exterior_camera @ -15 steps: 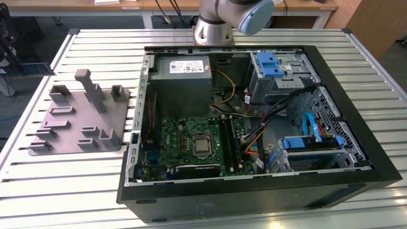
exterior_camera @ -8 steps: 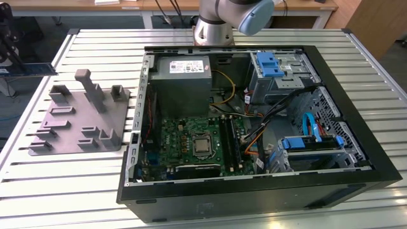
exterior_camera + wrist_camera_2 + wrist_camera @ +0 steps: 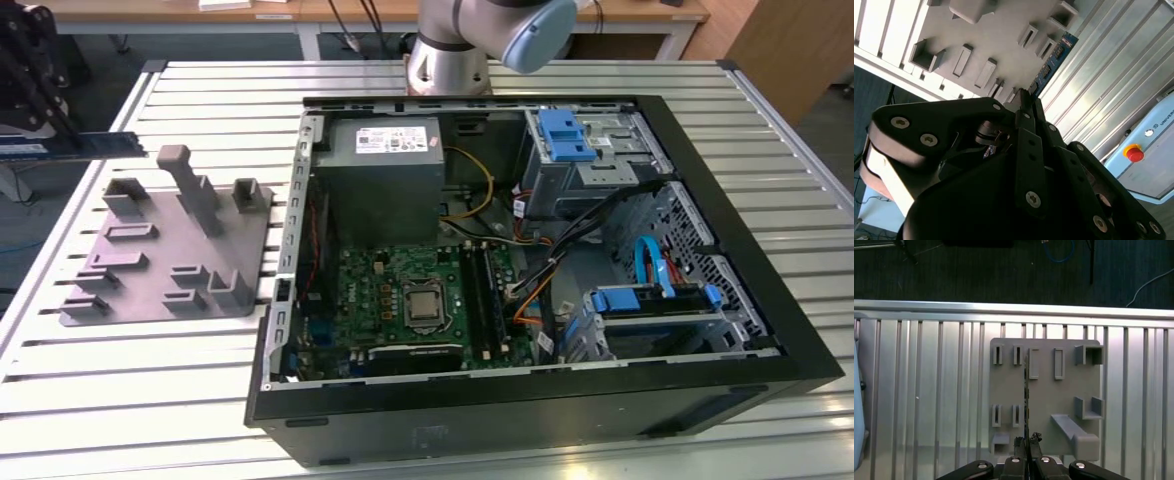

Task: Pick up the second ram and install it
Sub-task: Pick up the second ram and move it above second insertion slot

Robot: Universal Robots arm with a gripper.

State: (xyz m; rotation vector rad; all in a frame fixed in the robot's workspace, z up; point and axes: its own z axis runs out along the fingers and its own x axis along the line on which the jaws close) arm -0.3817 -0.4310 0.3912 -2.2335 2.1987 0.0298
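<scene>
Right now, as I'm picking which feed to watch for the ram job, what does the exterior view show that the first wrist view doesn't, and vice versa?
Exterior view, not the first wrist view: the open computer case with its motherboard and grey power-supply box, plus the arm's base. First wrist view, not the exterior view: the gripper shut on the second ram, which shows edge-on. Both: the second ram, the grey holder and the slatted table.
</scene>
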